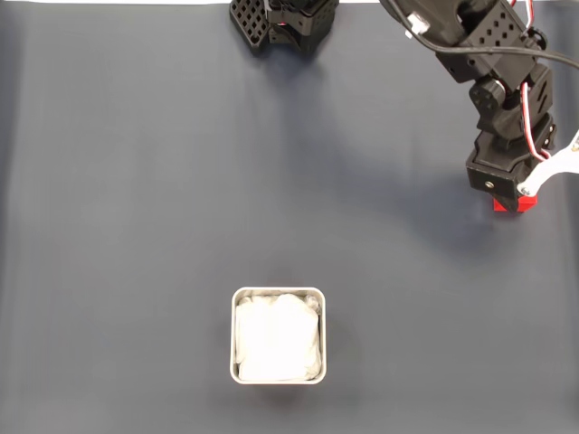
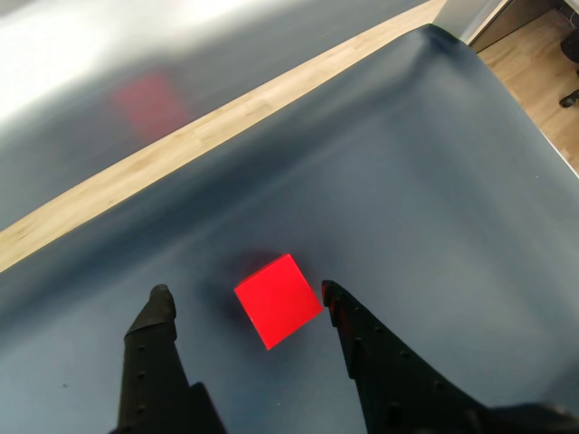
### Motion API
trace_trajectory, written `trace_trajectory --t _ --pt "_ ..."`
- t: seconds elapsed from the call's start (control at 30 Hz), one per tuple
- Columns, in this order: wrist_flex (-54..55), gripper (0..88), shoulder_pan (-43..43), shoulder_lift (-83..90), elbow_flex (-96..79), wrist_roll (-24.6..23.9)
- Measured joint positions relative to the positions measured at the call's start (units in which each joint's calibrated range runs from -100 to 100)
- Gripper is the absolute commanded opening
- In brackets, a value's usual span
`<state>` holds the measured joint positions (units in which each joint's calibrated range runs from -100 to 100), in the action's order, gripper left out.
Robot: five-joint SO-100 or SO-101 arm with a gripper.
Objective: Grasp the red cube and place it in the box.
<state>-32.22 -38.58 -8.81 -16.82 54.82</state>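
In the wrist view the end effector (image 2: 246, 303) is hanging spread over the red cube (image 2: 278, 300), which is lying between its fingers on the dark surface (image 2: 434, 181) (possibly brushing the right finger). The box (image 1: 278, 336) is sitting well apart, near the fixed view's bottom centre.

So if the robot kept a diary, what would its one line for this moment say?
phase: reaching | gripper: open, fingers either side of red cube, right finger close | cube: on dark mat | box: without cube

In the fixed view, cube (image 1: 514, 204) lies far upper right of box (image 1: 278, 335).
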Motion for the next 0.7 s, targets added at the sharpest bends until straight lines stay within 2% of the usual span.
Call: trace_trajectory --t 0.7 --pt "0.0 38.3 -0.67 -0.61 0.36 0.24"
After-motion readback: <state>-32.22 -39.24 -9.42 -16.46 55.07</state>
